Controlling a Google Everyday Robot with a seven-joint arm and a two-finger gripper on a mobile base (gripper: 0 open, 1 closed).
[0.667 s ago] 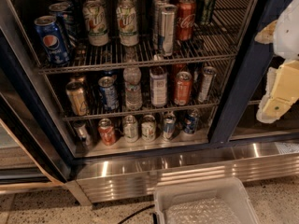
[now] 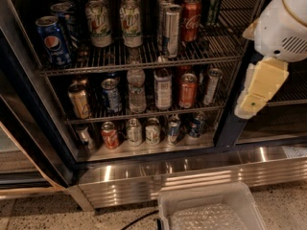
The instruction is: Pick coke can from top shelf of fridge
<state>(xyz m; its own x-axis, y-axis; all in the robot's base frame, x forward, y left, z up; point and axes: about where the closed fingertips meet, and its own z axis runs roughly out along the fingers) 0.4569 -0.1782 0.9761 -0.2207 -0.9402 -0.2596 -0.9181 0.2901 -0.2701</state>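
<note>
At the far left of the top shelf [image 2: 144, 63] stands a blue Pepsi can [image 2: 53, 41], with more cans lined up behind it. Next along are two pale green-and-white cans [image 2: 115, 23] side by side at the front rail. Right of centre is a slim silver can [image 2: 170, 30], and just behind its right shoulder is the coke can [image 2: 191, 19], upright, its white script facing out. A dark green can [image 2: 212, 4] sits a little further back on its right.

Further right, outside the fridge [image 2: 229, 123] and in front of its dark blue post, hangs the gripper [image 2: 256, 92], cream-coloured, below the white arm [image 2: 283, 25]. It is lower than the coke can and well apart from it. It is open.

To my eye the reach has barely begun, and the crowding is the danger. Coming in from the right, it could clip the post or nudge the green can. A low or wide approach might topple the slim silver can in front, or close on that one instead of the coke.
</note>
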